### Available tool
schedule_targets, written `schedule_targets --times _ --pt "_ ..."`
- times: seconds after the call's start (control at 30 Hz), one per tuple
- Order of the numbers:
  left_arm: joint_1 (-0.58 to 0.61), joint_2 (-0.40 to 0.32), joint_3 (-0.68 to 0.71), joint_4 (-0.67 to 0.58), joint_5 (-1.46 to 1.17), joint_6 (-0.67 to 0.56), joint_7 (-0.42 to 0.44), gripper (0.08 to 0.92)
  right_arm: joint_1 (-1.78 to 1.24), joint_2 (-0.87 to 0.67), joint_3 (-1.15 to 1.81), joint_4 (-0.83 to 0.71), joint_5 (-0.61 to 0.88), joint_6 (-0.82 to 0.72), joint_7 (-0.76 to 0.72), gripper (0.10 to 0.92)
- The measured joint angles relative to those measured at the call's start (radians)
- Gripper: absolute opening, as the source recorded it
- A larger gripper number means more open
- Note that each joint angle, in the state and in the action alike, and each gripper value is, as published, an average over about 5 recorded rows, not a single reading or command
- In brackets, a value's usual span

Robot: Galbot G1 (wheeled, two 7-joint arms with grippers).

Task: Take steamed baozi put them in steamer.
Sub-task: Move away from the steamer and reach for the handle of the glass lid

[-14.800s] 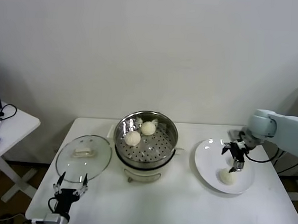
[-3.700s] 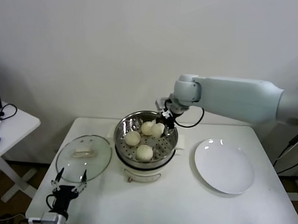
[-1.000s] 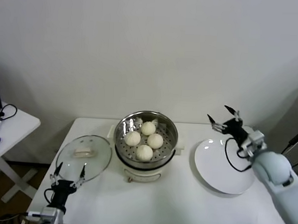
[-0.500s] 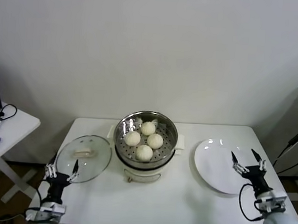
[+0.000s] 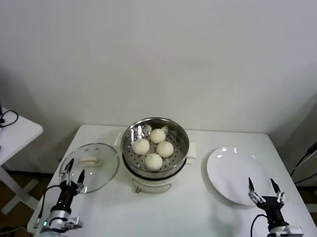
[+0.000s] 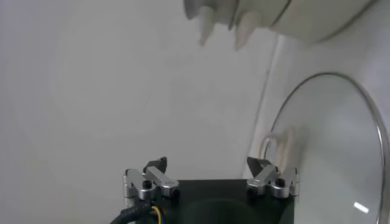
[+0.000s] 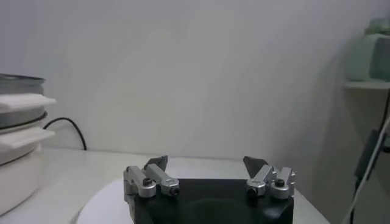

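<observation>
The steamer [image 5: 153, 174], a shiny steel pot on a white base, stands mid-table with several cream-white steamed baozi [image 5: 153, 161] on its perforated tray. My left gripper [image 5: 73, 175] is above the table's front left, open and empty, by the near edge of the glass lid. In the left wrist view it [image 6: 207, 164] points past the lid [image 6: 341, 152] toward the back wall. At the table's front right, my right gripper [image 5: 266, 189] is open and empty just in front of the plate. The right wrist view shows it [image 7: 206, 163] with the steamer [image 7: 15, 152] off to one side.
A round glass lid [image 5: 89, 167] with a cream handle lies flat left of the steamer. A bare white plate [image 5: 238, 176] lies to its right; its rim [image 7: 103, 198] shows under my right gripper. A side table [image 5: 9, 129] stands off to the left.
My right arm has drawn back from above the plate to the table's front right. My left gripper has shifted a little beside the lid. The baozi from the plate are now in the steamer.
</observation>
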Motion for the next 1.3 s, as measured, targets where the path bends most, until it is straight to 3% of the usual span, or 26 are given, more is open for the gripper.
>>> schedule_targets --times 1.3 --pt "-0.189 -0.017 0.07 0.131 0.199 0.171 0.124 0.823 -0.048 0.068 0.023 0.004 -0.003 0.033 0.007 0.823"
